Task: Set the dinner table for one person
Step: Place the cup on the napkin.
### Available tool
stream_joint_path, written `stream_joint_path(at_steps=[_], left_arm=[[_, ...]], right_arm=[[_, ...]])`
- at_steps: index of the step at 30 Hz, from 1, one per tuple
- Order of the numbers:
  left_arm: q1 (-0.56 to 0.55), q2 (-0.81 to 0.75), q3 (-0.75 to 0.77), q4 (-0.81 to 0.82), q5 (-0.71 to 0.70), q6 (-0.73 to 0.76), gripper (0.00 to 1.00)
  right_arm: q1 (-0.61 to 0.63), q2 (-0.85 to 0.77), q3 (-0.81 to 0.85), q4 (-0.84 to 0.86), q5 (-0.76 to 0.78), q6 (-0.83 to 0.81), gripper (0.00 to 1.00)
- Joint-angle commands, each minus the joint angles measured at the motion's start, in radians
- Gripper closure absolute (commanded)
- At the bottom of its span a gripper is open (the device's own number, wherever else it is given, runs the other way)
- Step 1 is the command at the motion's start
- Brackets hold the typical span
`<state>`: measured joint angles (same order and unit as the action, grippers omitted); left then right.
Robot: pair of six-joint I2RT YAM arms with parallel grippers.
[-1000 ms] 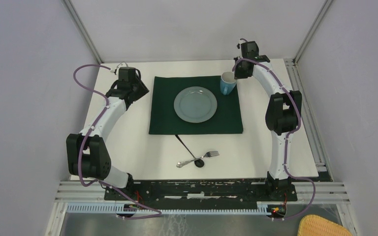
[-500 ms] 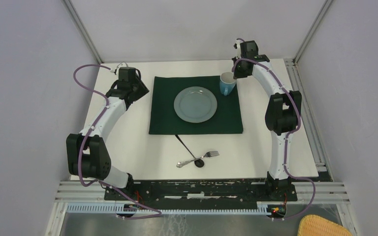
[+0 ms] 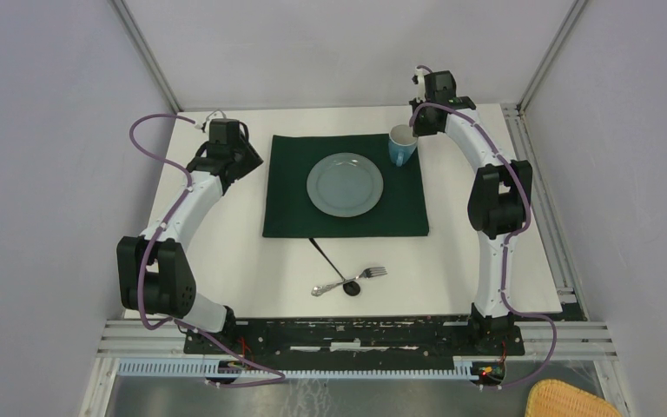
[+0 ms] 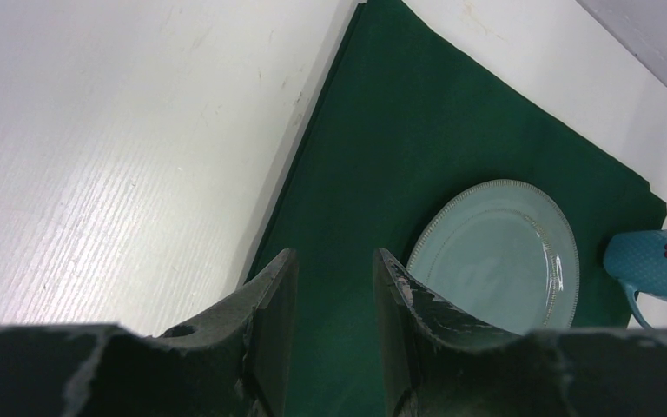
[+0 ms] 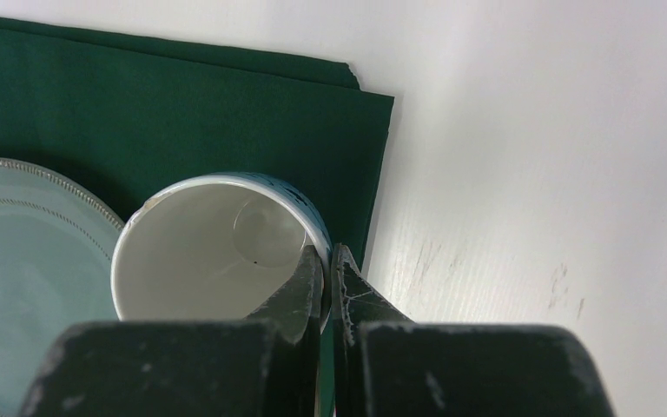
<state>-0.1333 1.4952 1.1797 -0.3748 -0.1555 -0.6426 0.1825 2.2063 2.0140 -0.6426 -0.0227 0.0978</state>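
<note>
1. Right gripper (image 5: 326, 269) is pinched nearly closed on the mug (image 5: 200, 252) wall, one finger inside, one outside.
2. Left gripper (image 4: 334, 278) is partly apart, nothing between the fingers, above the left edge of the cloth (image 3: 287, 208).
3. Table (image 3: 226, 252) is white, spreads ahead of both arm bases, and everything sits on it.
4. Mug is upright on the cloth's far right corner, just beside the plate (image 3: 345, 184).
5. Plate is mid-cloth.
6. Fork (image 3: 366, 274) and dark utensil (image 3: 326, 256) lie crossed on bare table, on the near side of the cloth.
</note>
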Motion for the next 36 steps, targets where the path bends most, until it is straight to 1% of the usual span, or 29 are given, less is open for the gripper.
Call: stream_joint_path(at_steps=[1,16,20,29,30,32,34,35,36], left_arm=[[-0.006,-0.033,0.032,-0.006,-0.024,-0.019,0.55],[-0.007,-0.013,0.055,-0.018,-0.035,-0.007,0.55],[-0.007,-0.008,0.058,-0.018,-0.036,-0.005,0.55],[-0.007,0.003,0.06,-0.017,-0.032,-0.006,0.55],[-0.007,0.003,0.06,-0.018,-0.032,-0.008,0.55],[-0.007,0.005,0.059,-0.017,-0.032,-0.009,0.55],[-0.006,0.006,0.058,-0.018,-0.03,-0.009,0.55],[-0.008,0.006,0.057,-0.017,-0.029,-0.009,0.55],[-0.008,0.005,0.057,-0.017,-0.029,-0.011,0.55]], right_arm=[[0.004,-0.018,0.032,0.09,0.001,-0.007,1.0],[0.005,0.034,0.061,0.136,0.017,-0.015,1.0],[0.002,0.045,0.068,0.148,0.049,-0.017,1.0],[0.004,0.049,0.071,0.142,0.025,-0.013,1.0],[0.004,0.048,0.068,0.144,0.026,-0.013,0.96],[0.004,0.046,0.065,0.143,0.027,-0.012,0.83],[0.003,0.042,0.061,0.145,0.029,-0.01,0.72],[0.004,0.04,0.058,0.145,0.032,-0.007,0.69],[0.004,0.036,0.055,0.148,0.033,-0.006,0.68]])
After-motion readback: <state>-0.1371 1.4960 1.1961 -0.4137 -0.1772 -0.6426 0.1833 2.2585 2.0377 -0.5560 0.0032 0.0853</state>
